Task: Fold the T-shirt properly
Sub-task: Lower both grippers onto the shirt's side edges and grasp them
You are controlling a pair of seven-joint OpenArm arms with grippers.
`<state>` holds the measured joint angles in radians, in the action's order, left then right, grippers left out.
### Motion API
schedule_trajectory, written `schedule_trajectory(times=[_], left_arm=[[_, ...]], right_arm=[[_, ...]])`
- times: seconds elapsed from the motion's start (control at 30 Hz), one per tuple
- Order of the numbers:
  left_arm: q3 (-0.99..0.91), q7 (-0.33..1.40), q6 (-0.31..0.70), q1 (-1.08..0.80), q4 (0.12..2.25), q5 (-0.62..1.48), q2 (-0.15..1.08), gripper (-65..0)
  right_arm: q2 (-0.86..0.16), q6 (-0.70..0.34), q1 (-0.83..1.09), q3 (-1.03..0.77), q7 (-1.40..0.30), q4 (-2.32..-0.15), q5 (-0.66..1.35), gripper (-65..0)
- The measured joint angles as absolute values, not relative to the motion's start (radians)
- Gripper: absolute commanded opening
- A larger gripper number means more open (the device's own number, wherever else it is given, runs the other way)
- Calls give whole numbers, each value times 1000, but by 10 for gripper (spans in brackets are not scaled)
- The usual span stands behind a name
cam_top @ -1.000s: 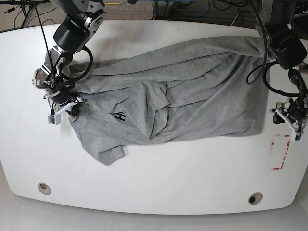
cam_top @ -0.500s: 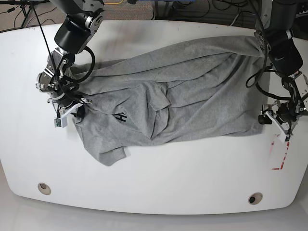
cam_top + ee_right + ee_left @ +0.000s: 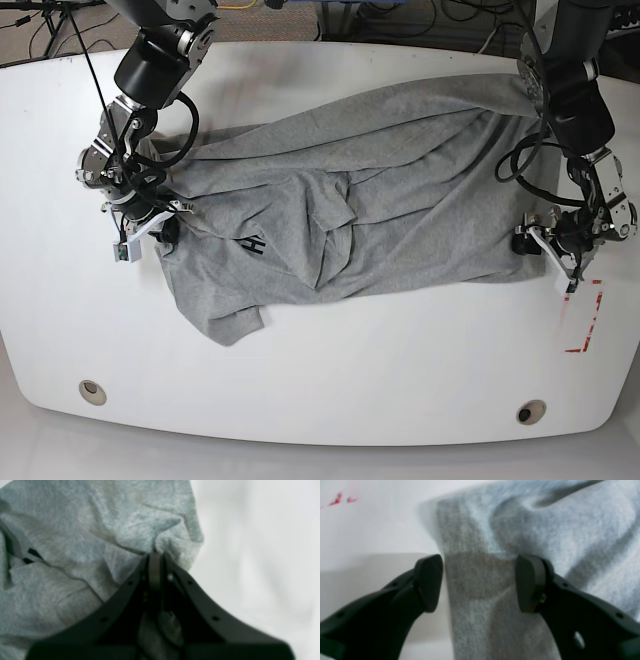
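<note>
The heather-grey T-shirt lies crumpled across the white table, with one black letter "H" showing. My right gripper is at the shirt's left edge. In the right wrist view it is shut on a bunched fold of the T-shirt. My left gripper is at the shirt's lower right corner. In the left wrist view it is open, and the T-shirt's edge lies between its fingers, one over bare table and one over cloth.
A red tape mark is on the table just right of the left gripper and also shows in the left wrist view. Two round holes sit near the table's front edge. Cables lie behind the table.
My left gripper has moved left from the red mark to the shirt's lower right corner. My right gripper has shifted slightly right, holding the cloth.
</note>
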<state>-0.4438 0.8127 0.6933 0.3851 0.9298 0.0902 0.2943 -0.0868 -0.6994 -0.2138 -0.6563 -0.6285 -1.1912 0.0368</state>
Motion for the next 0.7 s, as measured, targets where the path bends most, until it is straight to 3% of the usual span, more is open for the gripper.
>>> schedule_trajectory(times=[0.13,0.47,0.7], left_arm=[[-444,813,694,385,931,90,295,-326],[-444,781,694,402,863,107,301,-633],[-448,728,697,396,854,105,301,-650]], right_arm=[[-81,-699,-213,-660,-624,-1191,37,-640],[-81,-699,-213,-660,-625,-1192,37,-640],[-80,-699,-213,-659,-625,-1192,37,-642]])
